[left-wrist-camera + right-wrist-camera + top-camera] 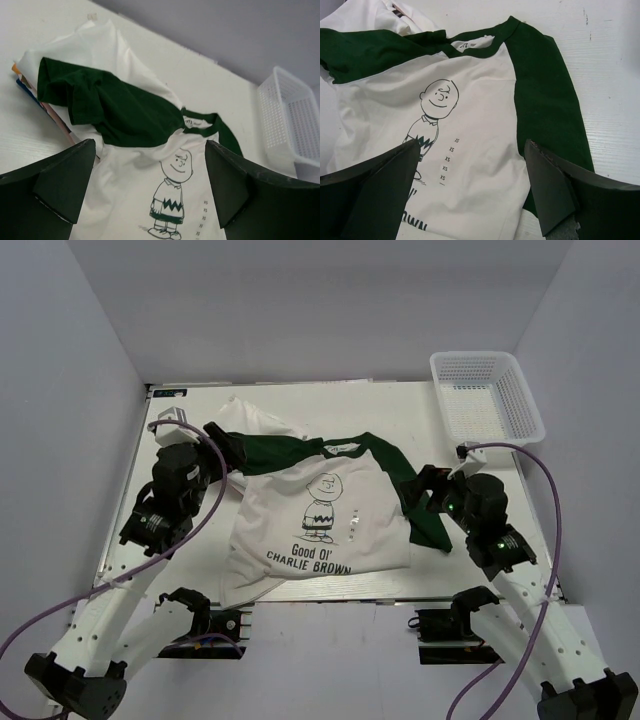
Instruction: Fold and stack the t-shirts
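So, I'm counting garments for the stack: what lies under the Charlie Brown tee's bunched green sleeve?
White cloth shows beneath the bunched green sleeve, with thin orange, blue and pinkish edges peeking out lower still. What those layers are, and how many, the tee covers.

Both arms reach forward from their bases, elbows bent, leaning in toward each other. The left gripper (222, 445) and right gripper (425, 487) are held well above the table, jaws spread wide.

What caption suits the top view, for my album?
Two robot arms flank a white, green-sleeved cartoon t-shirt lying print-up near a white plastic mesh basket.
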You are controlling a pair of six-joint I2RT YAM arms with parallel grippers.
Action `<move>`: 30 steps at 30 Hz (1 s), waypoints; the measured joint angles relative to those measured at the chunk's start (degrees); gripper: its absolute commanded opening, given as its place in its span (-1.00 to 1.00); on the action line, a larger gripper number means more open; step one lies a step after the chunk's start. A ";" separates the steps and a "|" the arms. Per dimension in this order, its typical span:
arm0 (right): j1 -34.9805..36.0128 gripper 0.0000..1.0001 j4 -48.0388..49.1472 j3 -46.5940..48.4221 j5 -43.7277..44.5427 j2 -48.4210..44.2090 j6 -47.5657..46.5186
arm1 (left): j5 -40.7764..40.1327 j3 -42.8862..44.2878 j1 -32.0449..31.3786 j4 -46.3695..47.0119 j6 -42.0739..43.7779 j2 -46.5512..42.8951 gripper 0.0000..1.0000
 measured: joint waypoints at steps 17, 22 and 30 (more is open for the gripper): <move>7.63 0.81 9.05 5.60 -13.33 35.60 -1.88 | 3.45 0.00 0.02 0.72 2.32 2.25 1.00; 15.43 0.81 9.33 21.27 -10.25 54.64 -2.01 | 3.32 0.02 0.04 0.50 2.47 5.31 1.00; 19.61 0.81 8.11 37.22 -4.52 74.01 1.09 | 1.36 0.09 -0.04 -1.25 2.60 6.29 1.00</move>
